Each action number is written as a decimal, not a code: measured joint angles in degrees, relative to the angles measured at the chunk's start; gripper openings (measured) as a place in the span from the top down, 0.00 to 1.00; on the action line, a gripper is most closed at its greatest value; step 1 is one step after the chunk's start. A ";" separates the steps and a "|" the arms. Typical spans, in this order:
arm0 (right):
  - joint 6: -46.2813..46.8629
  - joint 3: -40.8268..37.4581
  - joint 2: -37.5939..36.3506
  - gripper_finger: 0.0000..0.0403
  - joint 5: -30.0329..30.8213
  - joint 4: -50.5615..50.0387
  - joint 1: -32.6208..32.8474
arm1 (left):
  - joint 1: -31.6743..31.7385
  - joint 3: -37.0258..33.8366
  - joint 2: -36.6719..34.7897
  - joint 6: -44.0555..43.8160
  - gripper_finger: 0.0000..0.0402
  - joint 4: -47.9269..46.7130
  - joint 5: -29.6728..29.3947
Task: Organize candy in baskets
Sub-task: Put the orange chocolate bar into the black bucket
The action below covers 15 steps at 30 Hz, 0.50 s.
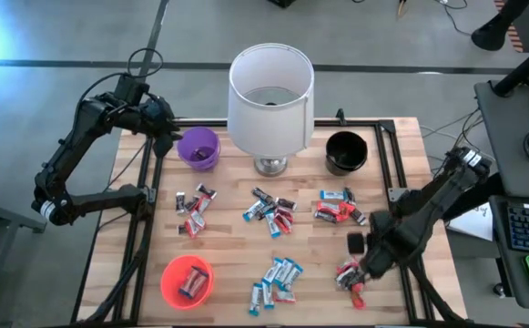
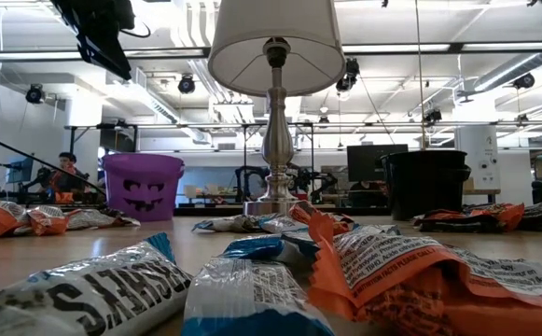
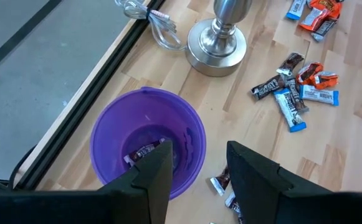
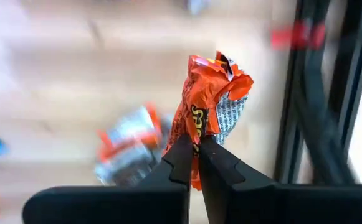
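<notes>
White wrapper (image 2: 93, 289) nearest the low camera with dark letters "SHEY'S" partly readable, small print on neighbouring orange wrapper (image 2: 410, 280) illegible, nothing else readable

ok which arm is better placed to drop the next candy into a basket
Right. The right gripper is shut on an orange wrapped candy bar, lifted clear of the wooden table. The left gripper hangs open and holding nothing over the purple round basket.
</notes>
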 joint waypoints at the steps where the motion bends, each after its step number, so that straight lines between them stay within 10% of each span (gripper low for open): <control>1: -0.86 0.74 -0.74 0.97 2.30 -2.11 -1.06 | -0.02 0.00 0.00 0.02 0.67 0.00 0.00; 15: -22.41 -0.17 -16.12 0.97 27.76 -5.82 -22.82 | 0.00 0.00 0.45 1.73 0.67 0.07 0.00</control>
